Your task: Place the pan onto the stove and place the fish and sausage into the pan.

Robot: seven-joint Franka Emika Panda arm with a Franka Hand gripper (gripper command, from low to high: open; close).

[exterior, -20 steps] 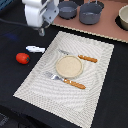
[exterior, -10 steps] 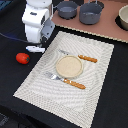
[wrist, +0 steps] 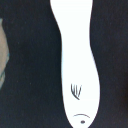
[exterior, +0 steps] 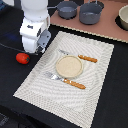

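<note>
Table [exterior: 107, 95]: black surface, bare along the placemat's 3 o'clock side and at 6 o'clock.
Placemat [exterior: 95, 67]: pale, striped, centre of the exterior view.
Stove [exterior: 107, 30]: pinkish-brown board at 12 o'clock of the placemat.
Arm [exterior: 35, 22]: white Panda, low just off the placemat's 10 o'clock edge, hiding the table beneath.
Pot [exterior: 91, 13]: larger grey pot on the stove.
Pan [exterior: 67, 8]: dark saucepan, 9 o'clock of the pot.
Plate [exterior: 68, 66]: beige, mid-placemat, between two orange-handled utensils [exterior: 76, 84].
Fish [wrist: 76, 65]: white, filling the wrist view against black.
Sausage [exterior: 22, 58]: red lump at 9 o'clock of the placemat, just beside the arm.
Gripper: fingers partly visible; open.
</note>
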